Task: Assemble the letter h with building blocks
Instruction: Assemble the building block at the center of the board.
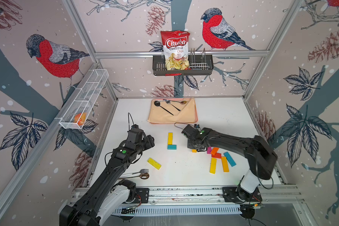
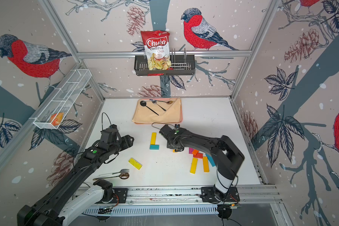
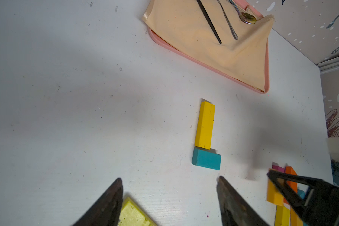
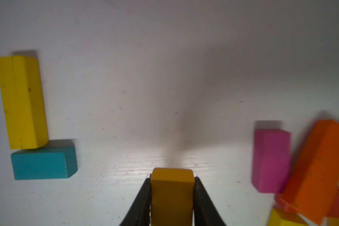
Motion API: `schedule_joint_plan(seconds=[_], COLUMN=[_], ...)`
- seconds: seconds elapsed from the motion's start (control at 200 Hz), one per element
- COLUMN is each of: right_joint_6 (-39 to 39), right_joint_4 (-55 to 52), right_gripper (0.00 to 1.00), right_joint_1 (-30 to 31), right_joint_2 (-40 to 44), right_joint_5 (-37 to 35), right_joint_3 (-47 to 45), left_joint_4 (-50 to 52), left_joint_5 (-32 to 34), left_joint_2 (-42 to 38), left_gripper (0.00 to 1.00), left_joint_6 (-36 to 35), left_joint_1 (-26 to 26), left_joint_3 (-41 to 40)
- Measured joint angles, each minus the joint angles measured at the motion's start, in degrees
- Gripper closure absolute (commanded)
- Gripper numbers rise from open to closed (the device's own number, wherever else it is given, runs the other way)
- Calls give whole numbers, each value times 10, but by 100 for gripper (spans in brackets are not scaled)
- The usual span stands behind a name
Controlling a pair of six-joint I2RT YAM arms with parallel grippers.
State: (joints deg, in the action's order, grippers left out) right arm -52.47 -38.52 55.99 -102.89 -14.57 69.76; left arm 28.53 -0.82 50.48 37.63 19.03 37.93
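Two blocks lie joined on the desk (image 1: 213,117): a yellow block (image 1: 170,138) pointing away from the robot and a teal block (image 1: 171,147) set crosswise against its near end, touching it, so the pair reads as the upper stem and bridge of the h. A third piece, the mustard block (image 4: 172,197), sits just right of the teal block, pinched between the jaws of the right pincer (image 4: 172,179); whether it is off the desk I cannot tell. The step in hand looks like fetching the right leg of the letter. The next move calls for carrying it to the teal block's free end and laying it parallel to the yellow block, on the robot's side, flush and without nudging the L. Left of the teal block and nearer the robot, the left pincer (image 3: 169,179) hangs spread and empty over a loose yellow block (image 1: 154,163), a likely lower stem. Spare blocks (image 1: 217,156) are heaped farther right of the teal block.
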Motion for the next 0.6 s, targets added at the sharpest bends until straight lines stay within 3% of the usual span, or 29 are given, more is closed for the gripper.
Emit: schedule_joint_plan(seconds=[0.08, 0.115, 0.18, 0.245, 0.6], right_joint_6=[-5, -7, -16, -17, -54], right_joint_4=[3, 5, 11, 12, 41], right_gripper=[65, 57, 32, 22, 23], right_joint_1=[32, 39, 45, 49, 86], right_joint_2=[-67, -84, -104, -107, -42], right_joint_5=[0, 0, 5, 2, 0], right_joint_3=[48, 58, 64, 63, -36], left_joint_4=[0, 0, -1, -1, -13], left_joint_5=[0, 0, 3, 7, 8], left_joint_2=[0, 0, 0, 0, 5], left_gripper=[26, 26, 26, 26, 26], left_joint_6=[1, 1, 1, 1, 11], left_joint_1=[0, 0, 0, 0, 0], left_joint_3=[-1, -2, -5, -9, -18])
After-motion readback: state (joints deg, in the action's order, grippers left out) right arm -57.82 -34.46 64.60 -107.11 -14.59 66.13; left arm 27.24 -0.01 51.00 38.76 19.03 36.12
